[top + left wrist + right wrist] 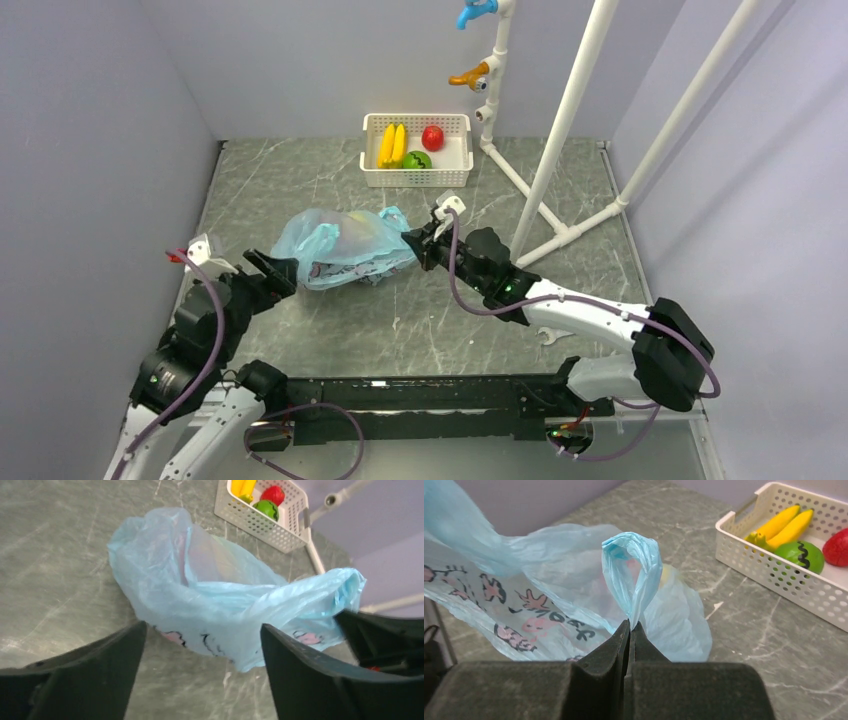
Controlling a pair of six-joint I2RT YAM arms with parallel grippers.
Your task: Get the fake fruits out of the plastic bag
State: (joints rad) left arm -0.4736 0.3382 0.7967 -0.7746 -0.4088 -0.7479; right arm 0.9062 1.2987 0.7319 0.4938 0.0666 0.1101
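Note:
The light-blue plastic bag (pixel 340 245) lies crumpled on the table between my arms. My right gripper (pixel 412 243) is shut on a loop handle of the bag (pixel 631 575), pinched between its fingertips in the right wrist view (pixel 630 625). My left gripper (pixel 283 272) is open at the bag's left end, its jaws spread on either side of the bag's lower edge (pixel 210 630). A faint yellowish shape (pixel 667 574) shows through the bag's film. One red fruit (pixel 432 137) lies in the white basket (pixel 415 180).
The basket at the back also holds two yellow bananas (pixel 392 145) and a green round fruit (pixel 417 160). A white pipe frame (pixel 560 130) stands at the back right, with blue (pixel 475 12) and orange (pixel 468 75) hooks. Grey walls close in both sides.

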